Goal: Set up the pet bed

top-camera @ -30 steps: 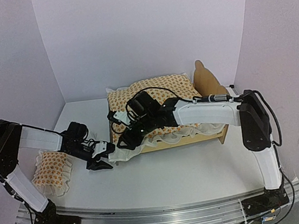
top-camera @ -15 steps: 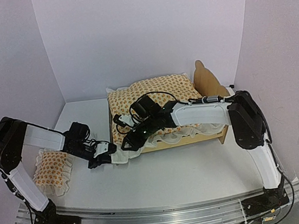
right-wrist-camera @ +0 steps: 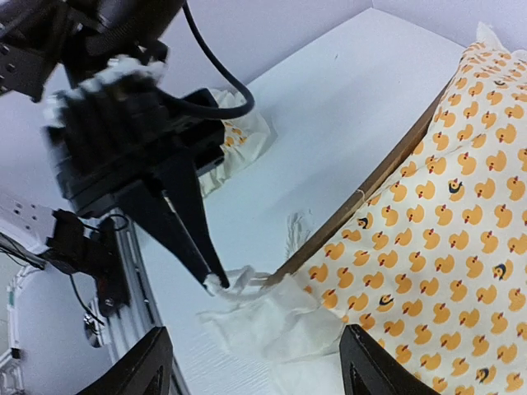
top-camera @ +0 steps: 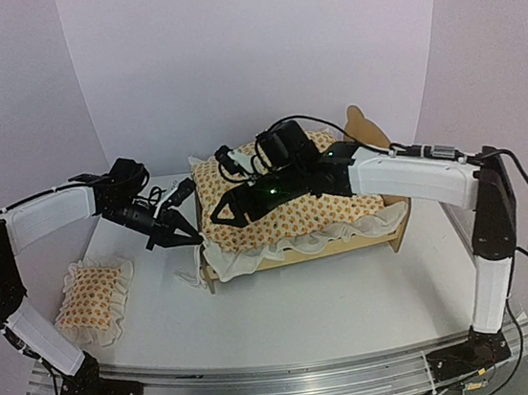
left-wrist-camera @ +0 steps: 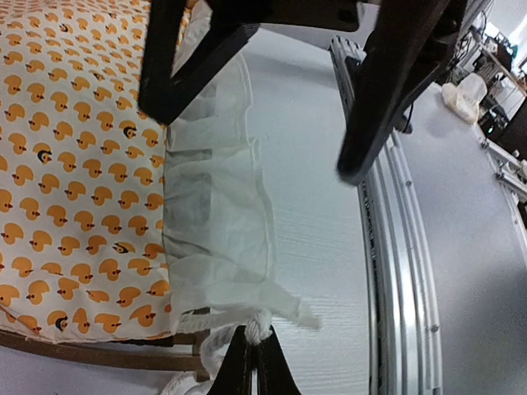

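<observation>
The pet bed (top-camera: 351,241) is a light wooden frame with a scalloped headboard (top-camera: 363,128) at the right. A cream cushion with orange ducks (top-camera: 290,209) lies in it. My left gripper (top-camera: 192,238) is shut on the cushion's white tie (left-wrist-camera: 258,327) at the bed's left end, above the table. In the left wrist view its tips (left-wrist-camera: 254,358) pinch the knot beside the frame rail (left-wrist-camera: 82,354). My right gripper (top-camera: 223,212) hovers open and empty over that corner's ruffle (right-wrist-camera: 272,321). Its fingers (right-wrist-camera: 150,366) frame the left gripper (right-wrist-camera: 212,281) and the rail (right-wrist-camera: 370,185).
A small matching ruffled pillow (top-camera: 90,298) lies on the white table at the front left; it also shows in the right wrist view (right-wrist-camera: 239,136). Lilac walls close in the back and sides. The metal base rail (top-camera: 268,385) runs along the near edge.
My left gripper has risen and moved back towards the bed's left end, pulling the tie up with it. My right gripper has lifted off the cushion's front corner and stands higher.
</observation>
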